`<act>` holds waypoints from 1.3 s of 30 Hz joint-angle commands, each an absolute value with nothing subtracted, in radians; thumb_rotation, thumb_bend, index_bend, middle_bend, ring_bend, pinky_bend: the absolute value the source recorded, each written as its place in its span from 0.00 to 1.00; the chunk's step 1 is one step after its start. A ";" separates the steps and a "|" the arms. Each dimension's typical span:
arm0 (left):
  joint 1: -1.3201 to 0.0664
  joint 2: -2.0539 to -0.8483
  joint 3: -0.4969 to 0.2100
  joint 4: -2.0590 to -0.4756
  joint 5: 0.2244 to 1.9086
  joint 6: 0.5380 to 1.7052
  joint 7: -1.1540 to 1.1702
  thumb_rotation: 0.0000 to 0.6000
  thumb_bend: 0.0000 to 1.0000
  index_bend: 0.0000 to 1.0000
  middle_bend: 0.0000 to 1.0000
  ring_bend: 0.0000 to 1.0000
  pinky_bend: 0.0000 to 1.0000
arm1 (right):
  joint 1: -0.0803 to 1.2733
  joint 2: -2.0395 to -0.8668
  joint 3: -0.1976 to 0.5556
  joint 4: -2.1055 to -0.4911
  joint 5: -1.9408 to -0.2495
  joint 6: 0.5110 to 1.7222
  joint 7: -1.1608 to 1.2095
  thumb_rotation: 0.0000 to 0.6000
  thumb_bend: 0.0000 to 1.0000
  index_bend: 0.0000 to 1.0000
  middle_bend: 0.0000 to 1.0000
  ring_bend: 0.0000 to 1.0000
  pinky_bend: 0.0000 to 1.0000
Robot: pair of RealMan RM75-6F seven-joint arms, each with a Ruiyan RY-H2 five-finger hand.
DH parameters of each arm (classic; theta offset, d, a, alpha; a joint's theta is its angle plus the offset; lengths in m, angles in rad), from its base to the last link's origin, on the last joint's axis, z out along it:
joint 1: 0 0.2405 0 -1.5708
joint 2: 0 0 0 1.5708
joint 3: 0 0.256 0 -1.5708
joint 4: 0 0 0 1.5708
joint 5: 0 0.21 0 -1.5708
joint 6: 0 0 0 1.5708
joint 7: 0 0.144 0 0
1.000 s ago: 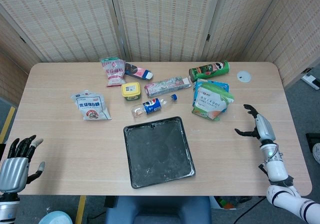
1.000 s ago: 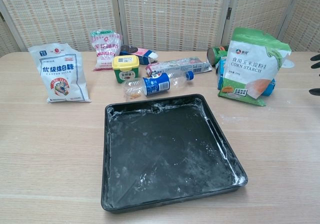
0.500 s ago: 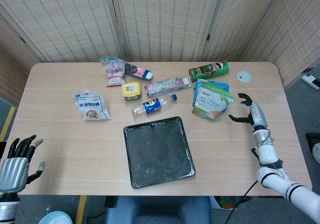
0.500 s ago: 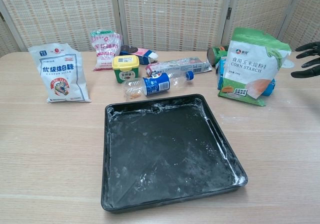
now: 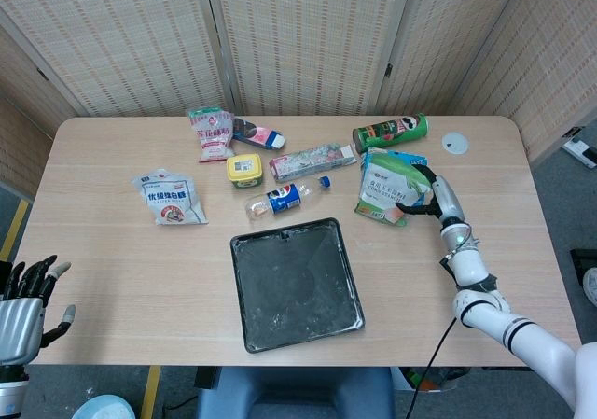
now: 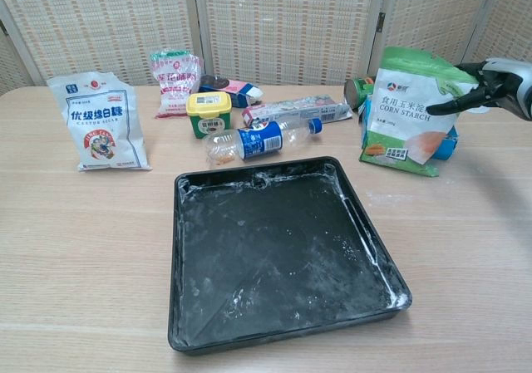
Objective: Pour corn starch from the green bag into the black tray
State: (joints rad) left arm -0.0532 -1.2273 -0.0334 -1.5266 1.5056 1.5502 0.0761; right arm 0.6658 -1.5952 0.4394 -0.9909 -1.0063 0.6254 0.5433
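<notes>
The green corn starch bag (image 5: 390,188) (image 6: 407,111) stands upright behind the right far corner of the black tray (image 5: 295,284) (image 6: 274,248), leaning on a blue packet. My right hand (image 5: 431,193) (image 6: 495,82) grips the bag's upper right edge, with the thumb across its front and the other fingers behind its top. The tray lies flat at the table's front middle, dusted with white powder. My left hand (image 5: 23,321) hangs above the table's front left corner with fingers apart and holds nothing.
A white sugar bag (image 5: 170,198) stands at the left. Behind the tray lie a plastic bottle (image 5: 284,198), a yellow tub (image 5: 244,169), a pink bag (image 5: 211,132) and a long packet (image 5: 312,160). A green can (image 5: 390,132) lies behind the corn starch bag, a white lid (image 5: 454,142) to its right.
My right hand has moved left and away from the table's right side onto the green bag and closed on its edge; the bag has tipped slightly left. The left hand barely moved.
</notes>
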 commanded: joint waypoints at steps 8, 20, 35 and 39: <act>-0.055 -1.224 -0.036 -1.527 1.509 1.547 0.075 1.00 0.44 0.21 0.13 0.14 0.00 | 0.634 -1.619 0.440 -1.011 -1.078 0.668 0.680 1.00 0.22 0.31 0.29 0.37 0.32; -0.049 -1.214 -0.029 -1.533 1.511 1.542 0.067 1.00 0.44 0.21 0.14 0.14 0.00 | 0.623 -1.666 0.418 -1.020 -1.082 0.753 0.635 1.00 0.46 0.45 0.37 0.44 0.42; -0.041 -1.214 -0.025 -1.520 1.517 1.548 0.042 1.00 0.45 0.21 0.14 0.14 0.00 | 0.646 -1.678 0.432 -1.034 -1.038 0.775 0.556 1.00 0.61 0.51 0.41 0.47 0.46; -0.038 -1.213 -0.024 -1.518 1.516 1.549 0.039 1.00 0.46 0.21 0.14 0.14 0.00 | 0.644 -1.689 0.428 -1.042 -1.025 0.795 0.523 1.00 0.72 0.58 0.46 0.52 0.52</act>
